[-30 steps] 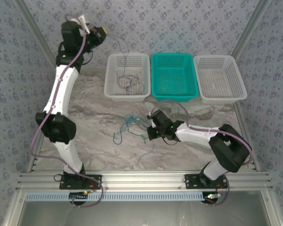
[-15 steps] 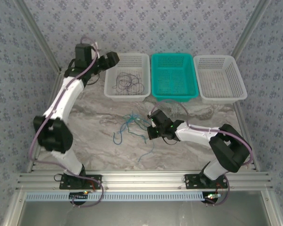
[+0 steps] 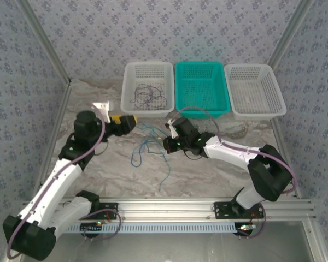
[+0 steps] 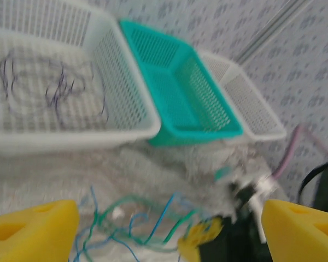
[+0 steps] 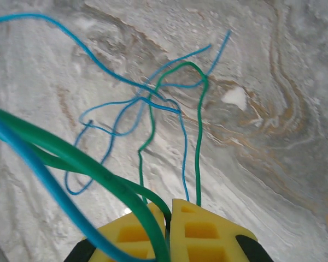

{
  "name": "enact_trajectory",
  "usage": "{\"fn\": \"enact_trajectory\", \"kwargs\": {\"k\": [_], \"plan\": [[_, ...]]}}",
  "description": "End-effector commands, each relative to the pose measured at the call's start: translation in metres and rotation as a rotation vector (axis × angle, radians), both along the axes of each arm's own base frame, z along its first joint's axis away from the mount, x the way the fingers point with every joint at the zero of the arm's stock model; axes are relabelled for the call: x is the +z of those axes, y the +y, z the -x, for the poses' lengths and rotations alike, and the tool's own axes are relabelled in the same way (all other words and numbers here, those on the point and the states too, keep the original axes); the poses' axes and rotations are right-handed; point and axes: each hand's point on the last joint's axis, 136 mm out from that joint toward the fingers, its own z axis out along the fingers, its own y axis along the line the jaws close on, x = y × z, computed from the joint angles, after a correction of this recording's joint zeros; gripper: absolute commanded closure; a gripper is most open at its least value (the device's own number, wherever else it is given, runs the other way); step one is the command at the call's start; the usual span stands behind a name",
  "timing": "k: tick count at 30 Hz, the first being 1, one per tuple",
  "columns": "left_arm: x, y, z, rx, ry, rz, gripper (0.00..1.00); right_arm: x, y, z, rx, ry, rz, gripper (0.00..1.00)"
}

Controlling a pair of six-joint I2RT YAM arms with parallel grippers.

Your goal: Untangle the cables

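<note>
In the left white basket (image 3: pixel 126 93), dark cable (image 3: pixel 146 96), teal basket (image 3: pixel 201 64) beside.

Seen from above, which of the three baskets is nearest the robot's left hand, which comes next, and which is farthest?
Measured from the left hand in the top view:
1. left white basket, holding the dark cable, at the left end of the row.
2. teal basket, in the middle.
3. right white basket, at the far right end.

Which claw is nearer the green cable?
Right. The right claw is clamped on the green cable; the left claw hangs open off to one side, not touching it.
</note>
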Motion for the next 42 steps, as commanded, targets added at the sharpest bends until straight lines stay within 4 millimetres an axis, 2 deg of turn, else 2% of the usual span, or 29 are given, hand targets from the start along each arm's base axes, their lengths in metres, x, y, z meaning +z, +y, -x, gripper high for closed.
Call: {"fn": "enact_trajectory", "kwargs": {"k": [1, 4, 6, 10, 13, 16, 19, 22, 26, 27, 28, 31, 32, 34, 36, 38, 42], "plan": [[-0.013, 0.003, 0.008, 0.010, -0.002, 0.023, 0.13, 0.035, 0.009, -0.004, 0.011, -0.025, -0.080, 1.00], [-0.035, 0.001, 0.013, 0.001, 0.047, 0.026, 0.14, 0.043, 0.007, -0.005, 0.006, -0.025, -0.105, 1.00], [-0.041, -0.004, 0.014, -0.019, 0.049, 0.046, 0.14, 0.049, 0.010, -0.003, 0.029, -0.026, -0.137, 1.00], [-0.034, -0.027, 0.018, -0.148, -0.012, 0.105, 0.13, 0.062, 0.021, 0.001, 0.074, 0.019, -0.226, 1.00], [-0.030, -0.041, 0.018, -0.211, -0.045, 0.078, 0.13, 0.072, 0.029, 0.006, 0.119, 0.025, -0.267, 1.00], [-0.029, -0.047, 0.007, -0.199, -0.072, 0.037, 0.13, 0.074, 0.033, 0.009, 0.138, 0.022, -0.271, 1.00], [-0.039, -0.039, -0.017, -0.098, -0.067, -0.007, 0.11, 0.079, 0.037, 0.013, 0.161, 0.023, -0.296, 1.00], [-0.023, -0.040, -0.028, -0.065, -0.126, 0.039, 0.12, 0.080, 0.038, 0.017, 0.188, 0.024, -0.294, 1.00], [-0.006, -0.030, -0.037, 0.012, -0.199, 0.040, 0.14, 0.071, 0.034, 0.018, 0.181, 0.051, -0.292, 1.00], [-0.004, -0.028, -0.037, 0.021, -0.211, 0.033, 0.18, 0.070, 0.034, 0.019, 0.186, 0.054, -0.294, 1.00], [-0.001, -0.027, -0.037, 0.023, -0.224, 0.030, 0.28, 0.069, 0.035, 0.020, 0.192, 0.058, -0.297, 1.00], [0.009, -0.026, -0.033, 0.019, -0.239, 0.039, 0.72, 0.060, 0.033, 0.018, 0.176, 0.082, -0.284, 1.00], [0.012, -0.026, -0.031, 0.019, -0.240, 0.040, 0.84, 0.056, 0.030, 0.014, 0.155, 0.092, -0.281, 1.00], [0.016, -0.024, -0.028, 0.020, -0.240, 0.038, 0.99, 0.047, 0.023, 0.007, 0.107, 0.111, -0.268, 1.00], [0.017, -0.020, -0.024, 0.027, -0.234, 0.028, 1.00, 0.033, 0.011, -0.004, 0.035, 0.139, -0.240, 1.00], [0.018, -0.014, -0.022, 0.050, -0.222, 0.014, 1.00, 0.008, -0.008, -0.015, -0.064, 0.176, -0.179, 1.00], [0.023, -0.001, -0.020, 0.110, -0.197, -0.016, 1.00, -0.038, -0.035, -0.019, -0.144, 0.230, -0.089, 0.99]]}}
